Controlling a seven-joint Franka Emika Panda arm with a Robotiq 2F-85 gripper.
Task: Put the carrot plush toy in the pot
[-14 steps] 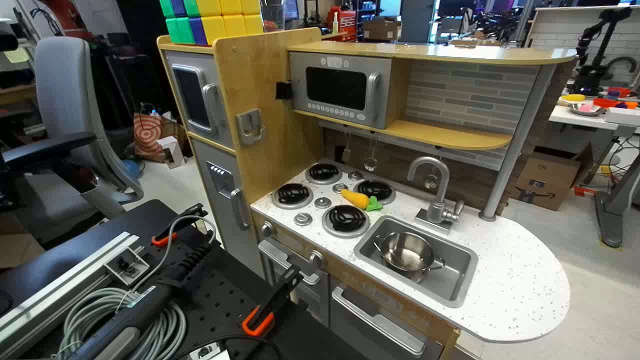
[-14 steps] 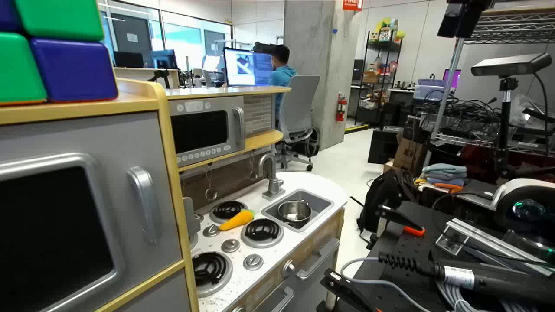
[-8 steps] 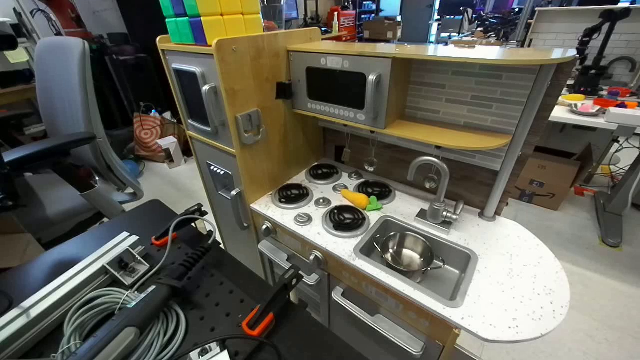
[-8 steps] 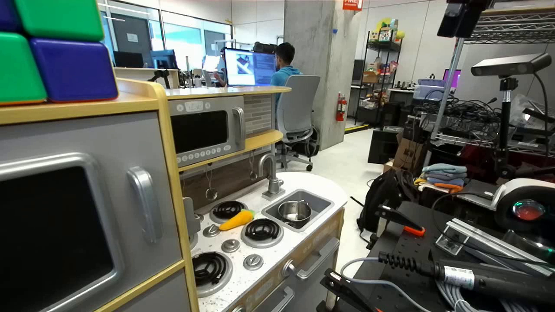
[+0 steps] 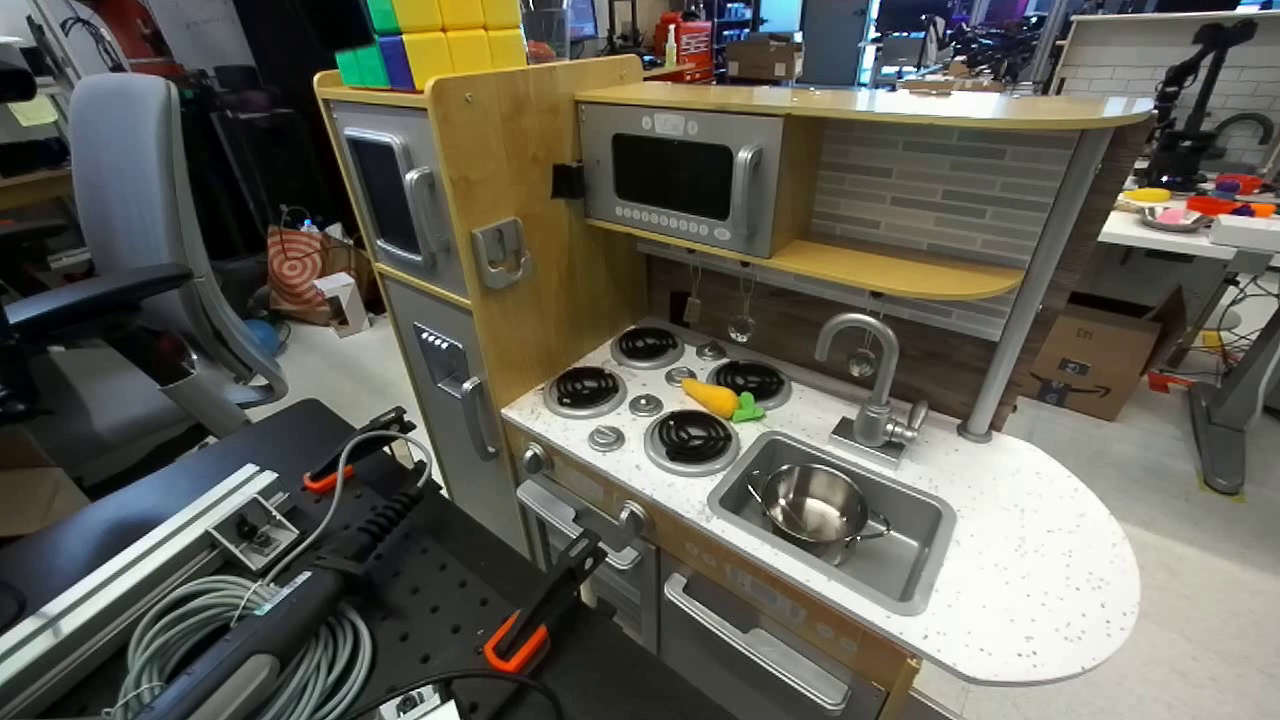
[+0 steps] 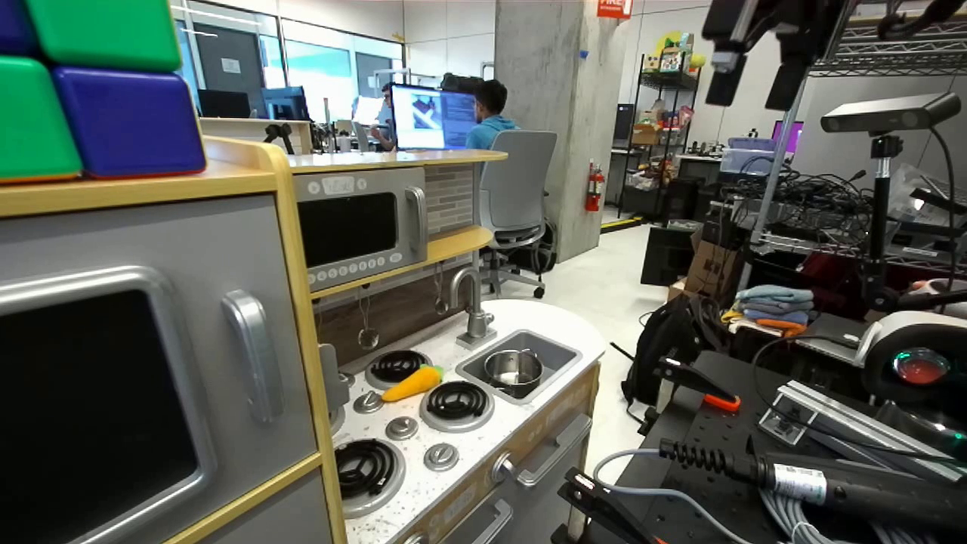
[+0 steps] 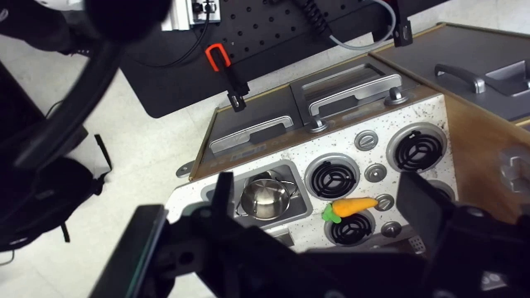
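The hand, spread apart, hangs higher than the carrot toy, well away.

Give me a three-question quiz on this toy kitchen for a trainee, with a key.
1. Multiple choice: which end of the carrot plush toy lies nearer the faucet? A) the tapered orange tip; B) the green leafy end.
2. True or false: the pincer is open.
3. Fill the gap: the silver metal pot is inside the (blank).

Key: 1 B; 2 true; 3 sink basin.
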